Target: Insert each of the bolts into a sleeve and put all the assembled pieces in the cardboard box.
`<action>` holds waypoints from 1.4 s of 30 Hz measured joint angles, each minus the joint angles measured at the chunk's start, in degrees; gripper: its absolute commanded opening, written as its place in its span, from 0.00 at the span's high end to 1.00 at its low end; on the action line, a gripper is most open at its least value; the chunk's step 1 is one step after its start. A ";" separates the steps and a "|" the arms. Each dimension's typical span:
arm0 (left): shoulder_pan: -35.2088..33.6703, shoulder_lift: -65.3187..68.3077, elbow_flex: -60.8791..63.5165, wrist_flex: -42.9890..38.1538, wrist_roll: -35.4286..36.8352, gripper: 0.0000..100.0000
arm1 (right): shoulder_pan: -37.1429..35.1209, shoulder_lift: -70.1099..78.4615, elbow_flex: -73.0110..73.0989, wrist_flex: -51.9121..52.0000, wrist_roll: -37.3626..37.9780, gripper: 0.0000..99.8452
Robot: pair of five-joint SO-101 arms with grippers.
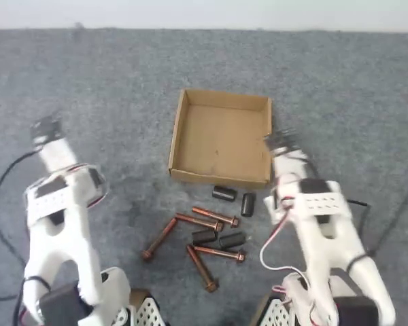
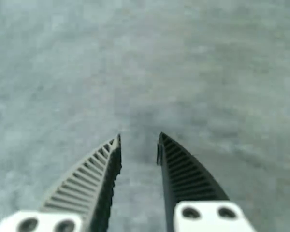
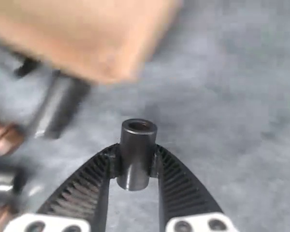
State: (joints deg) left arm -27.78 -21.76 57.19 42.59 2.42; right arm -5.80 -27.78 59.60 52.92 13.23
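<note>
Five copper bolts (image 1: 219,253) and four black sleeves (image 1: 224,193) lie jumbled on the gray carpet (image 1: 109,88), at 6 o'clock from the cardboard box (image 1: 221,139). A fifth sleeve (image 3: 137,145) is pinched tight in the right gripper (image 3: 135,151), and its hollow end sticks out past the fingertips. That gripper sits at 5 o'clock from the box, just off its corner. The left gripper (image 2: 139,137) is at 9 o'clock, well apart, open a little, with nothing between its fingers.
</note>
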 measured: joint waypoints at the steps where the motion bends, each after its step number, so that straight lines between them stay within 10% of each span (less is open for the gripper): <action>1: 2.20 0.00 -2.02 2.81 -0.97 0.89 | 2.11 -0.79 0.00 -0.70 -0.79 0.99; 10: 29.01 0.00 -16.44 29.19 -28.92 0.89 | 11.96 3.34 -2.11 -3.43 -3.34 0.99; 24: 72.53 0.00 -0.88 23.47 -38.24 0.89 | 14.33 16.00 -10.81 -3.43 -3.52 0.99; 42: 82.90 0.09 0.97 17.58 -38.59 0.88 | 16.26 16.00 -10.81 -3.43 -3.52 0.99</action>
State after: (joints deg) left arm 55.12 -21.67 58.15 60.18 -36.18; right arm 10.46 -11.78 48.79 49.49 9.71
